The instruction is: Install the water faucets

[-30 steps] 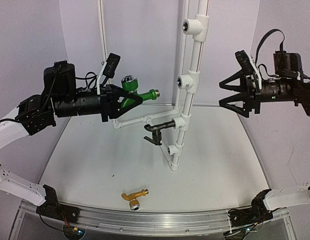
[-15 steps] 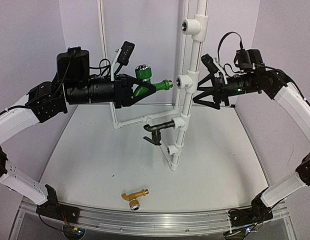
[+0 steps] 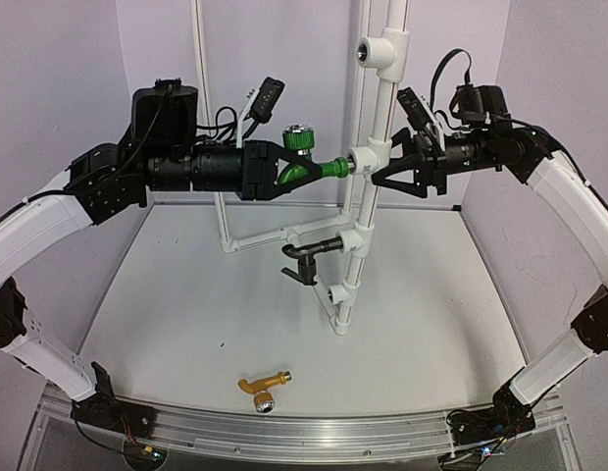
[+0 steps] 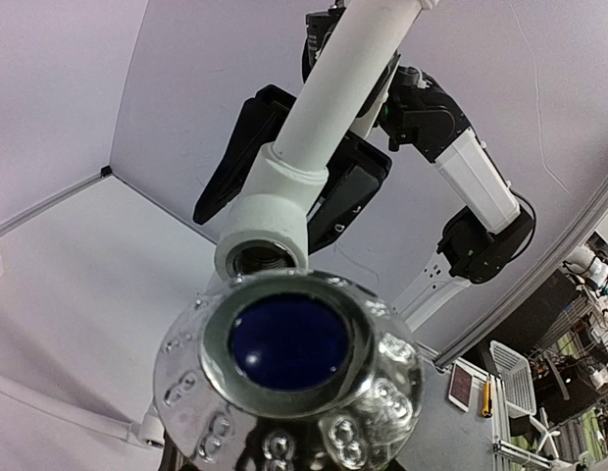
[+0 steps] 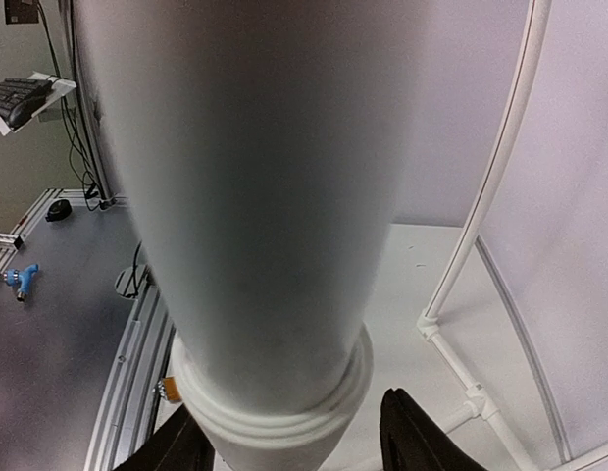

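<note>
My left gripper [image 3: 282,173] is shut on the green faucet [image 3: 306,169] and holds it level. The faucet's threaded end meets the middle tee fitting [image 3: 369,157] on the upright white pipe [image 3: 382,108]. In the left wrist view its silver-capped knob [image 4: 289,378] fills the foreground below the tee's opening [image 4: 260,257]. My right gripper [image 3: 379,170] is open and straddles the pipe from the right, with a finger [image 5: 412,437] on each side of the pipe [image 5: 255,196]. The black faucet [image 3: 309,259] sits in a lower tee. The golden-orange faucet [image 3: 263,387] lies on the table.
A top tee [image 3: 382,49] and a bottom tee [image 3: 338,292] are on the same pipe. A thin white pipe frame [image 3: 255,238] runs from the pipe's lower part to the back left. The metal rail [image 3: 304,432] lines the table's near edge.
My left gripper has carried the green faucet up and to the right until it met the middle tee. My right arm has swung left, and its jaws have come around the pipe.
</note>
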Available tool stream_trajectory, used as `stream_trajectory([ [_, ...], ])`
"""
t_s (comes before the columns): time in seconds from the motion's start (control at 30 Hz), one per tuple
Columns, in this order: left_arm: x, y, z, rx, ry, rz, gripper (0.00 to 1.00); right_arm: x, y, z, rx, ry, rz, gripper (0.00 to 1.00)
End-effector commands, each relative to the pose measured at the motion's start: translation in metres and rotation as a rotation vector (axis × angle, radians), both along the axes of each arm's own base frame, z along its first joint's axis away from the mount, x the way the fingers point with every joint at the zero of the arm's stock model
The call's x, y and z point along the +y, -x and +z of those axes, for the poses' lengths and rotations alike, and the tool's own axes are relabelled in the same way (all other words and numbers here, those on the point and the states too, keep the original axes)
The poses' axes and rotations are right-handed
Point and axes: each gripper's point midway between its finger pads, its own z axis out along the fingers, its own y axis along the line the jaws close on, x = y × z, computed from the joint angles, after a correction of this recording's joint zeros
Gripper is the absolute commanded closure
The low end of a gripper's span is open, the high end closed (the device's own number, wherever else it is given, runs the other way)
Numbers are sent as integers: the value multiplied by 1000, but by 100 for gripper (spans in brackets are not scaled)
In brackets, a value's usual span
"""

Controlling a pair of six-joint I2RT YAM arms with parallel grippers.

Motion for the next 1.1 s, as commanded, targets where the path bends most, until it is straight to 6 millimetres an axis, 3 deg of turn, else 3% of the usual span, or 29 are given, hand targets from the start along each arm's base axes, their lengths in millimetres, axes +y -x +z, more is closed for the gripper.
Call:
stream_trajectory([
  [0.0, 3, 6, 31, -10, 68, -19, 100, 3, 9, 18, -33, -52, 63, 51],
  [0.23, 7, -3, 37, 6, 82, 31, 100, 4, 16, 18, -12, -67, 109, 52],
  [0.37, 10, -12, 35, 56, 97, 34, 100, 4, 19, 17, -7, -70, 125, 47],
  [0.57, 23, -28, 38, 143, 168, 4, 100, 9, 20, 14, -16, -66, 138, 51],
  [0.73, 20, -16, 38, 177, 184, -111, 100, 14, 18, 13, -20, -60, 136, 53],
  [0.93, 25, 3, 40, 191, 192, -194, 100, 17, 16, 13, -20, -59, 136, 62],
  [1.07, 29, 3, 37, 211, 179, -173, 100, 18, 16, 15, -13, -66, 145, 68],
])
